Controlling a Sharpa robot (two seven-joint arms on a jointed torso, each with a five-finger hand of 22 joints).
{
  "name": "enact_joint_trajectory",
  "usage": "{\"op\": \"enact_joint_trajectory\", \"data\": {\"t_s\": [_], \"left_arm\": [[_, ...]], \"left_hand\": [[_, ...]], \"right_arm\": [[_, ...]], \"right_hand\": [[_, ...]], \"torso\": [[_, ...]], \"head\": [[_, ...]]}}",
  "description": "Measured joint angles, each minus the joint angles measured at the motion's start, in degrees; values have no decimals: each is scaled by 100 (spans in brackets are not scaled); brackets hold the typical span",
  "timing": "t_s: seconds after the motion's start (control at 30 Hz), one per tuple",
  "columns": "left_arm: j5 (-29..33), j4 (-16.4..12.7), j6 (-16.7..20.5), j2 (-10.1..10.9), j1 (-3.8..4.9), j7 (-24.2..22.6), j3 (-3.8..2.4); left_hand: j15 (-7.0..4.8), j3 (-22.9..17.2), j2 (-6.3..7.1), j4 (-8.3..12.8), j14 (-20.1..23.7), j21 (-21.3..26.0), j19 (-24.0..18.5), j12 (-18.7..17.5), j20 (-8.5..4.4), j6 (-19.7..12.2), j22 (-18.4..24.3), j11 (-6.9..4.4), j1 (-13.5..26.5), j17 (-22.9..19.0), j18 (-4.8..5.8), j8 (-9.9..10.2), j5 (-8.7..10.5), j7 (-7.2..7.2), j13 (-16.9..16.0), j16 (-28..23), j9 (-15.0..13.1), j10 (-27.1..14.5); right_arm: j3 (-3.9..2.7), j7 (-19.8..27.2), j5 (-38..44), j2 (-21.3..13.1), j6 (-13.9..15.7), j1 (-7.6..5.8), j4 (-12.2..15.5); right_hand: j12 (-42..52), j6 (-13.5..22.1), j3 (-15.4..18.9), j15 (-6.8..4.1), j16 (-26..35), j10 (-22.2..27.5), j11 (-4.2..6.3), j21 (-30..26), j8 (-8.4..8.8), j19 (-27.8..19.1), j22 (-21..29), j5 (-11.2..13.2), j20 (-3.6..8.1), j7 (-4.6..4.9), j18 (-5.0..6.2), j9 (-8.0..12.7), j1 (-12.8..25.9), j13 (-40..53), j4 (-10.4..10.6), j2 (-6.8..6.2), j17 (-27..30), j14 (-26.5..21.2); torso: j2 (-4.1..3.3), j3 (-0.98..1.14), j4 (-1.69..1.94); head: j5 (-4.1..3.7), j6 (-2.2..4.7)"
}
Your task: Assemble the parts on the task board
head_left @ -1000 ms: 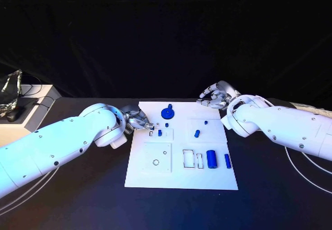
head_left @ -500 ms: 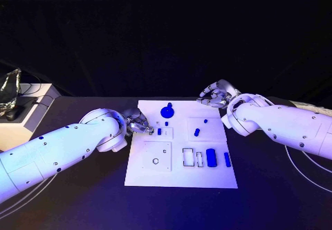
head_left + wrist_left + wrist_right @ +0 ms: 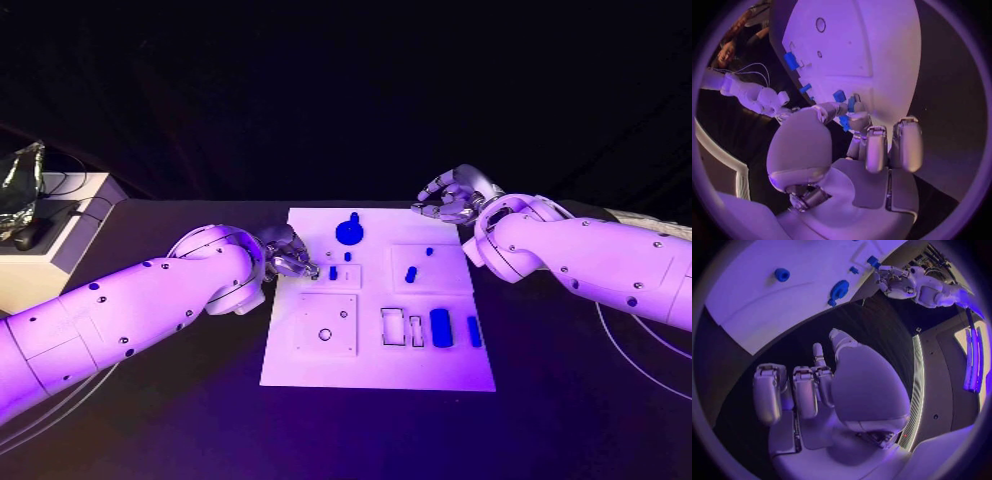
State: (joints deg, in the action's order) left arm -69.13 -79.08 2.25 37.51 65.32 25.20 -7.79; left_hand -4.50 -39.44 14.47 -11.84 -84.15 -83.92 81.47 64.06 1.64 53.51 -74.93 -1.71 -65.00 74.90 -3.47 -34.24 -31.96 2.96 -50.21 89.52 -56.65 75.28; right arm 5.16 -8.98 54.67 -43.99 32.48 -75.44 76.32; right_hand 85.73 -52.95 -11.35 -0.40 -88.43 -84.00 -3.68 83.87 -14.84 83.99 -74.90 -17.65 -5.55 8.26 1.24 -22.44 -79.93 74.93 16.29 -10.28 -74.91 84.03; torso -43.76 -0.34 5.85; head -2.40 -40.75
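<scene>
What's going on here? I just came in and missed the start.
A two-armed robot is assembling small blue parts on the white task board. Its left hand works at the board's left edge, fingers at a small blue part. The right hand waits off the far right corner, fingers curled, holding nothing.

Two white rounded arms with dark screws end in silver hands.

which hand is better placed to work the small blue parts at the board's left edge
The left hand: its fingertips are at the task board's left edge, right by the small blue part. The right hand is curled, off the board's far right corner.
</scene>
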Motion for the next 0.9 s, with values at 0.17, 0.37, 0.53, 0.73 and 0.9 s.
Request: {"op": "enact_joint_trajectory", "data": {"t_s": [0.17,0.37,0.53,0.73,0.9], "left_arm": [[-17,16,-67,-15,0,18,2],[-16,36,-138,-25,7,33,-4],[-16,61,-170,-33,10,36,-7],[-26,69,-190,-36,12,36,-9],[-43,69,-207,-32,13,36,-10]], "left_hand": [[0,0,0,0,0,0,0,-23,0,0,0,0,0,0,0,0,0,0,16,0,1,0],[0,0,0,0,0,0,0,-23,0,0,0,1,0,0,-1,1,1,0,16,0,3,0],[0,16,1,16,0,0,0,-22,0,0,1,1,0,0,0,23,1,0,21,0,7,0],[0,15,1,16,0,0,0,-22,0,0,1,1,1,0,0,30,1,0,29,0,7,-1],[0,15,2,16,0,0,0,-46,0,1,1,1,2,0,0,31,1,0,39,0,11,-1]], "right_arm": [[0,0,0,-11,0,0,3],[0,0,0,-14,0,0,6],[0,0,0,-16,0,0,8],[0,0,0,-20,0,0,8],[0,0,0,-22,0,0,8]], "right_hand": [[0,0,0,0,0,0,0,0,0,0,0,0,0,0,0,0,0,0,0,0,0,0],[0,0,0,0,0,0,0,0,0,0,-5,0,0,0,0,0,0,-1,0,0,0,0],[0,0,0,0,0,0,0,0,0,0,-4,0,0,0,0,1,0,-1,0,0,0,0],[0,0,0,0,0,0,0,0,0,0,-4,0,0,0,0,1,0,-2,0,0,0,0],[0,0,1,0,0,0,0,0,0,0,-4,0,0,0,0,1,0,-2,0,0,0,0]], "torso": [[0,0,-2],[0,0,-1],[2,0,0],[0,-4,0],[0,-4,0]], "head": [[7,-12],[8,-27],[2,-34],[0,-38],[-3,-51]]}}
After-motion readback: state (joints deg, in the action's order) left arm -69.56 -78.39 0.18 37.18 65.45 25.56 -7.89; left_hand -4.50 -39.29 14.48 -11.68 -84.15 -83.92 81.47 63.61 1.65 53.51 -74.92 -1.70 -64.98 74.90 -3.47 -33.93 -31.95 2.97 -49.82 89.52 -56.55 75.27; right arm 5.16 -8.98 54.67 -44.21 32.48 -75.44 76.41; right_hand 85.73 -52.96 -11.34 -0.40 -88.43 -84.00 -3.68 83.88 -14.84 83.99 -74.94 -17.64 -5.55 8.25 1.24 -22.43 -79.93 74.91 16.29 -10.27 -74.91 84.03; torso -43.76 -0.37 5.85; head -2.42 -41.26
